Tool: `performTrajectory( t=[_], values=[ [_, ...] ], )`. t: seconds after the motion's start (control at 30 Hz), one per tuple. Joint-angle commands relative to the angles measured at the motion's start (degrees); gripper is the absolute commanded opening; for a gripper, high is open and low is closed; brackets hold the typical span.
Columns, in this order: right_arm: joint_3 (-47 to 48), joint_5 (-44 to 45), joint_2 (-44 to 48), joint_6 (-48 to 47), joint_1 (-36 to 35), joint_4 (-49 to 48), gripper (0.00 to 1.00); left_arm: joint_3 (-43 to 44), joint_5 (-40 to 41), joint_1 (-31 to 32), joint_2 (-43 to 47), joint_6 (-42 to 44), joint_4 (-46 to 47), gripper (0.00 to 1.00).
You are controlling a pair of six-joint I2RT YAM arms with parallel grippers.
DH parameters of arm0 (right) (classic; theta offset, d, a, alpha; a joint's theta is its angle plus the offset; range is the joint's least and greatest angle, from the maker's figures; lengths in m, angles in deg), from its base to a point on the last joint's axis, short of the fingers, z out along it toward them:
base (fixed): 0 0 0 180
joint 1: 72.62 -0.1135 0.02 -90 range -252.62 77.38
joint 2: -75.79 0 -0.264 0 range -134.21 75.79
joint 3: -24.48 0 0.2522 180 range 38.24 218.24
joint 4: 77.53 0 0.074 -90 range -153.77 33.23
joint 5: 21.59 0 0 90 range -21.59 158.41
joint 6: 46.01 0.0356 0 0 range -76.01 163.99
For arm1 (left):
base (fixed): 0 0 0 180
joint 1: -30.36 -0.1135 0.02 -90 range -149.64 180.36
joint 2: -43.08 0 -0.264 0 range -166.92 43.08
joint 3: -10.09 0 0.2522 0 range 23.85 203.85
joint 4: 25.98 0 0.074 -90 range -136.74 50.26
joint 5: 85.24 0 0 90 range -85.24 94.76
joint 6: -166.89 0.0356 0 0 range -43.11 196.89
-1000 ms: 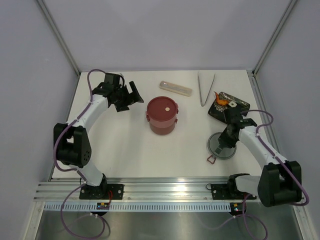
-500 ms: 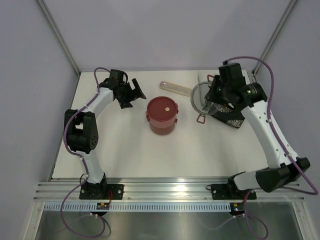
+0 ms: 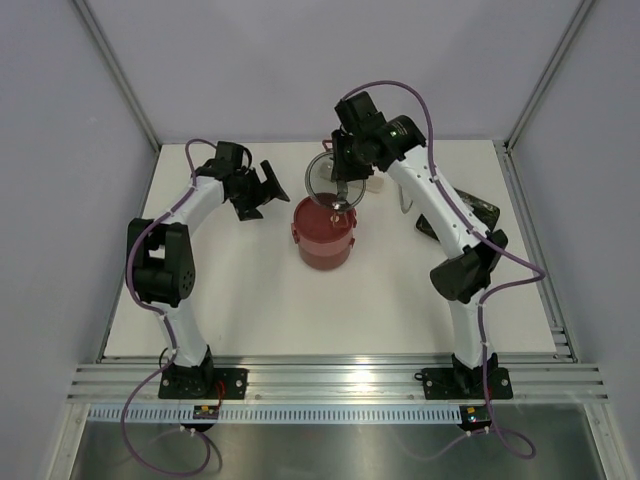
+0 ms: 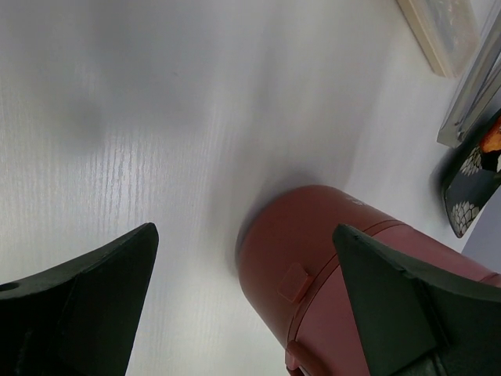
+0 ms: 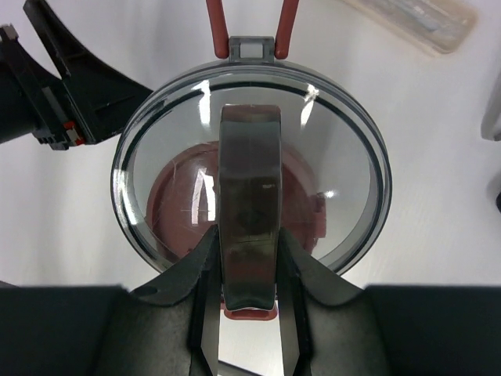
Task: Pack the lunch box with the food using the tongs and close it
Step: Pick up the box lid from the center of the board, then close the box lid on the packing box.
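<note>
Right gripper (image 5: 250,266): fingers clamped on the centre handle of the grey lid (image 5: 164,180), a grip that holds it tilted.
Lid position: over the stacked maroon lunch box (image 3: 325,238), which shows through the clear dome (whether they touch we cannot tell); red latches unfastened.
Left gripper (image 3: 262,190): fingers wide apart and empty, just left of the box, placed, we judge, to steady it.
Food (image 4: 491,139): orange pieces on the black tray (image 4: 470,188), not packed.
Tongs (image 4: 471,100): on the table beside the tray, unheld.
Writing: none that we can read.
</note>
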Motion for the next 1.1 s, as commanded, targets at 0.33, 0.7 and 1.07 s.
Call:
performTrajectory(
  t=[0.33,0.7,1.07],
  values=[
    [1.12,-3.78,-2.94,-2.53,-4.19,5.62,0.0,-2.68,-1.71,-0.34,1.48,1.8,0.33,0.99],
    [7.36,-2.21,-11.02,-2.09,-5.34,8.79,0.0,-3.74,-1.54,-0.34,1.66,2.06,0.24,0.99],
    [5.25,0.08,-9.98,-1.65,-6.57,8.62,0.0,-3.83,-1.63,-0.34,1.04,1.88,0.42,0.99]
  ],
)
